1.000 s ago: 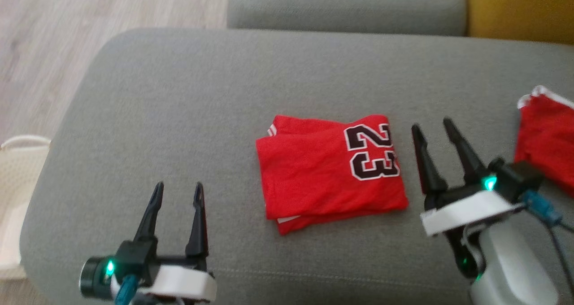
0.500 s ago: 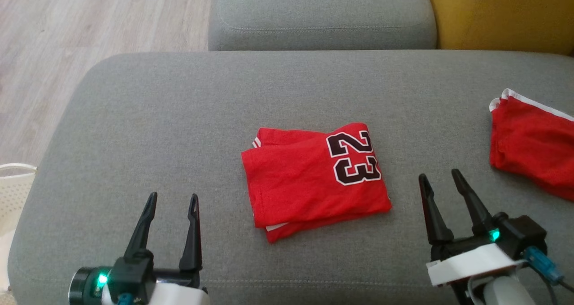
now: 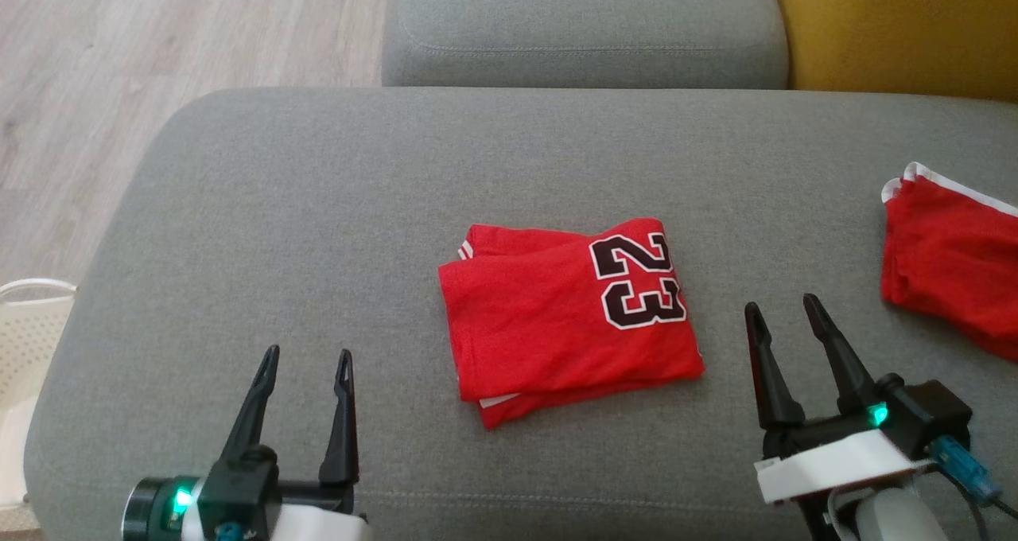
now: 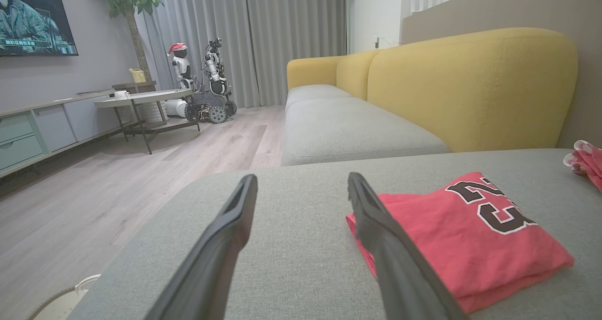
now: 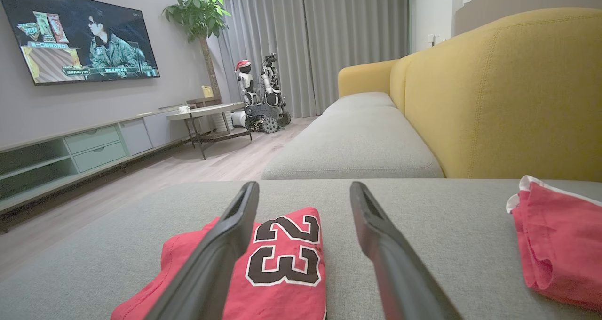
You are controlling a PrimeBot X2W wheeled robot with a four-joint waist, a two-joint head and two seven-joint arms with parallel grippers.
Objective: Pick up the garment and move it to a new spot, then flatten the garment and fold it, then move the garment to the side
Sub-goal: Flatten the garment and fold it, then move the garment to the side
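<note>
The garment (image 3: pixel 569 318) is a red jersey with a black "23", folded into a neat rectangle in the middle of the grey sofa cushion (image 3: pixel 318 207). It also lies right of my left fingers in the left wrist view (image 4: pixel 465 235) and left of centre in the right wrist view (image 5: pixel 277 263). My left gripper (image 3: pixel 306 358) hovers open at the lower left, well clear of the jersey. My right gripper (image 3: pixel 783 310) stands open just right of the jersey's right edge, touching nothing.
A second red garment with white trim (image 3: pixel 950 266) lies at the cushion's right edge. A pale basket (image 3: pixel 24 326) stands off the cushion's left end. A yellow sofa back (image 3: pixel 899 32) and another grey cushion (image 3: pixel 584 28) lie behind; wooden floor (image 3: pixel 95 87) is at the left.
The camera has shifted. My right gripper has drawn back toward me from beside the jersey. The jersey lies still, and both grippers stay open.
</note>
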